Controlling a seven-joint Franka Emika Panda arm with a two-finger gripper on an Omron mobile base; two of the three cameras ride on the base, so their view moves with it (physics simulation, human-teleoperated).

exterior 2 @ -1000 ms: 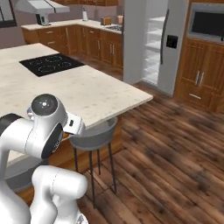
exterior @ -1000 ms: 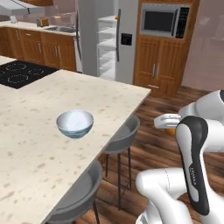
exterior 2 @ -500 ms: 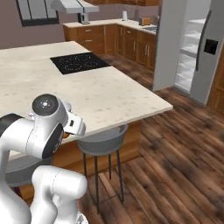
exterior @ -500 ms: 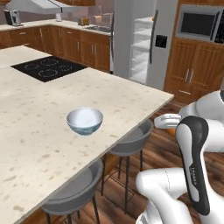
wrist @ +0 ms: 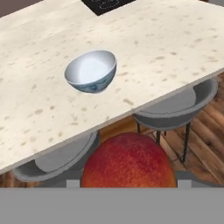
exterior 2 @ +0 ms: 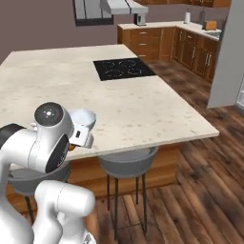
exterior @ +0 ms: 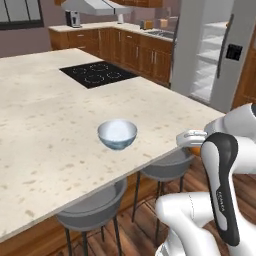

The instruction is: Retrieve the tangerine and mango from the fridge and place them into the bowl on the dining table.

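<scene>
Gripper [wrist: 129,186] clamped on the mango [wrist: 128,161] — held off the dining table [exterior: 45,125] edge, above grey stools [wrist: 177,110]. Bowl [wrist: 91,71] sits on the tabletop, near that edge.

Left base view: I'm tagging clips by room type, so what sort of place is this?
A home kitchen, rendered. A large stone-topped island carries an inset black cooktop, with a range hood and wooden cabinets along the back wall, and a tall grey fridge standing open at right.
</scene>
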